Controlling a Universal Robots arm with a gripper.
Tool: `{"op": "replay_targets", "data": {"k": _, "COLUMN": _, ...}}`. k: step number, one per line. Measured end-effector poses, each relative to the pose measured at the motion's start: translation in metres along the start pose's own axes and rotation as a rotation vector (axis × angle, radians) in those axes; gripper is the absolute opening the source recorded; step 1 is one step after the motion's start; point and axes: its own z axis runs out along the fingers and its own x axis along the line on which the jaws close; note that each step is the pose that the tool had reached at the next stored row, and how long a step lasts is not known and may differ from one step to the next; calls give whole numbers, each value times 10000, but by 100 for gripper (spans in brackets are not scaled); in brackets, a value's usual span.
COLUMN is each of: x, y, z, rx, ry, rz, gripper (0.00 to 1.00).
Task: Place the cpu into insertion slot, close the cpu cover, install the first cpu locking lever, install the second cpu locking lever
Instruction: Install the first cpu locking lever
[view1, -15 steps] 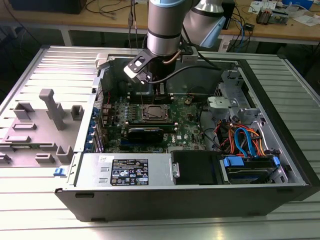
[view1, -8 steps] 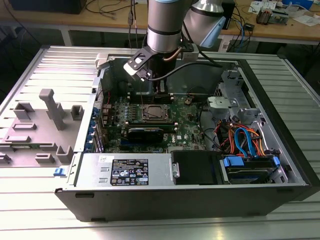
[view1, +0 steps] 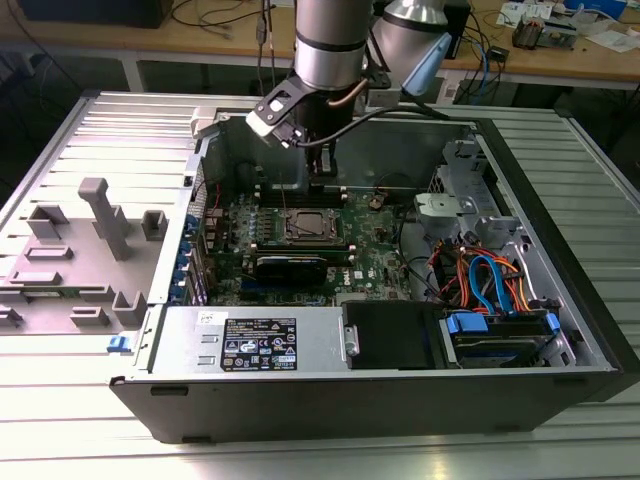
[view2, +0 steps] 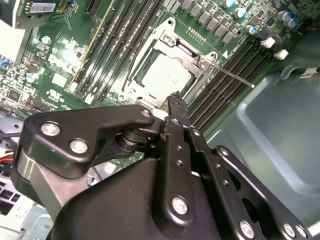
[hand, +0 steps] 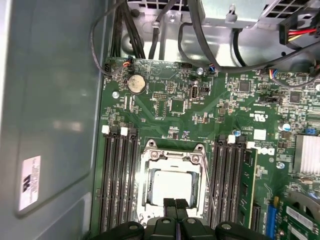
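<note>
The cpu (hand: 172, 187) (view2: 162, 75), a silvery square chip, lies flat in the insertion slot (view1: 308, 226) on the green board. Around it lies the cpu cover (hand: 172, 161), a silvery frame with a window that looks flat over the chip. A thin metal locking lever (view2: 235, 77) (hand: 208, 185) stands out from one side of the socket, slanting over the black memory slots. My gripper (hand: 175, 203) (view2: 175, 100) (view1: 322, 182) hovers just above the socket's edge. Its black fingertips are pressed together with nothing between them.
Long black memory slots (hand: 117, 175) flank the socket on both sides. The open case's metal walls (view1: 210, 150) surround the board. A power supply (view1: 255, 340) and a drive bay with blue and orange cables (view1: 490, 285) sit at the near side. A grey fixture (view1: 95, 230) stands outside on the exterior view's left.
</note>
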Motion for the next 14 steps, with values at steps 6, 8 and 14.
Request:
{"op": "replay_targets", "data": {"k": 6, "x": 1, "y": -3, "z": -126, "rx": -1, "ry": 1, "rz": 0, "gripper": 11}}
{"op": "replay_targets", "data": {"k": 8, "x": 1, "y": -2, "z": -134, "rx": -2, "ry": 3, "rz": 0, "gripper": 11}}
{"op": "replay_targets", "data": {"k": 14, "x": 1, "y": -3, "z": -137, "rx": 0, "ry": 1, "rz": -4, "gripper": 11}}
